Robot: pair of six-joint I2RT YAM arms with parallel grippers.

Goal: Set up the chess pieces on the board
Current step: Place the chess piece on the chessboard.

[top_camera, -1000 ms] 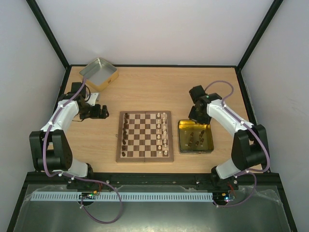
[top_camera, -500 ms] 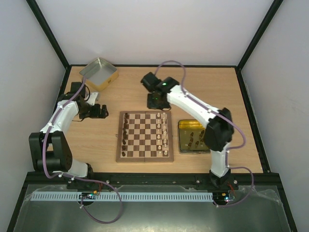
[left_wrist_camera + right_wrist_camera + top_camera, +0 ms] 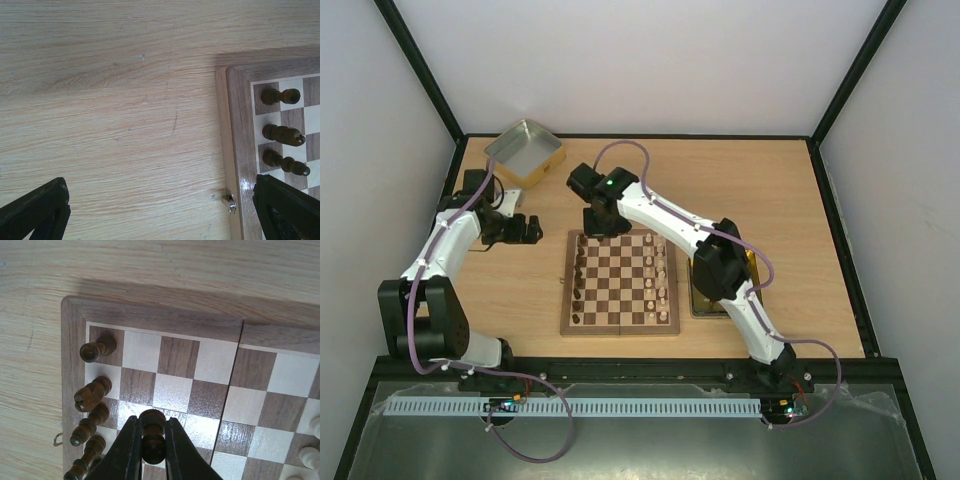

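The board [image 3: 620, 326] lies mid-table, with dark chess pieces [image 3: 580, 280] down its left column and cream ones [image 3: 662, 280] on its right side. My right gripper [image 3: 601, 222] hovers over the board's far left corner. In the right wrist view it [image 3: 153, 440] is shut on a dark brown pawn [image 3: 152, 424], held over squares beside the dark row [image 3: 92, 395]. My left gripper [image 3: 527, 230] is left of the board over bare table. Its fingers [image 3: 37, 210] are wide apart and empty, beside the board's rim [image 3: 240, 150] and three dark pieces [image 3: 282, 134].
A silver tin [image 3: 525, 152] stands at the far left. The yellow-gold tin [image 3: 702, 303] lies right of the board, mostly hidden under my right arm. A small metal clasp [image 3: 230, 202] sticks out of the board's left edge.
My right arm has swung from over the yellow-gold tin leftward across the table to the board's far left corner. The left arm has hardly moved.
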